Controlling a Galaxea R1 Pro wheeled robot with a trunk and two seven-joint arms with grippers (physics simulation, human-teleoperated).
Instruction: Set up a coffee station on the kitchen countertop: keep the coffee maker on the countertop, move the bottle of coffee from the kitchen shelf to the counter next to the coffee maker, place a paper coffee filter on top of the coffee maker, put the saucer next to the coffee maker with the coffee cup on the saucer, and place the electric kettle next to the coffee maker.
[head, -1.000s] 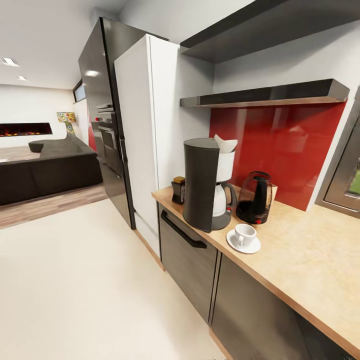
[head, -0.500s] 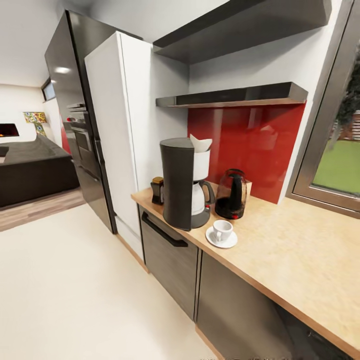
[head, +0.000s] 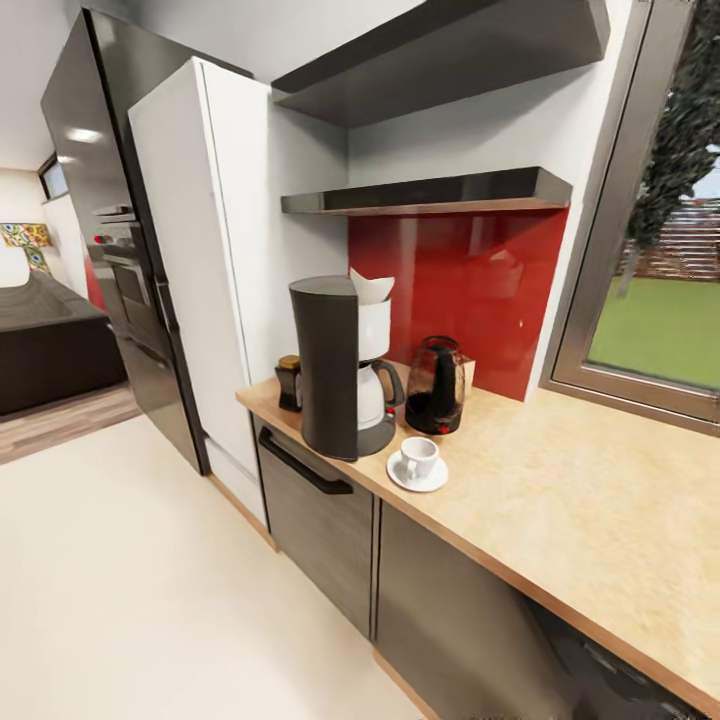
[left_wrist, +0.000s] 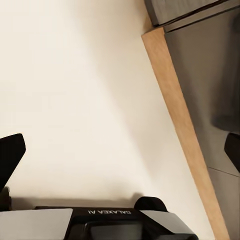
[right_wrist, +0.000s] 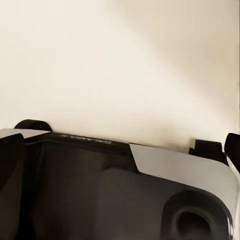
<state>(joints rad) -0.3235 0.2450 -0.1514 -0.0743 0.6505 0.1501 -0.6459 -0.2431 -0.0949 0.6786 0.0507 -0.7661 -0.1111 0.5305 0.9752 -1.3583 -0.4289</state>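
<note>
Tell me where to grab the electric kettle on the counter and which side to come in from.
Grip the electric kettle by its dark upright handle, probably from the open counter side on the right. The coffee maker stands close on its left, the red backsplash is behind it, and the coffee cup on its saucer sits in front. Keep the jaws level.

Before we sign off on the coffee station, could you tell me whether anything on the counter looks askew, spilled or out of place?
Nothing stands out. The coffee maker stands upright with the filter on top; the cup sits on its saucer beside it, and the kettle and bottle are upright. No spills.
</note>
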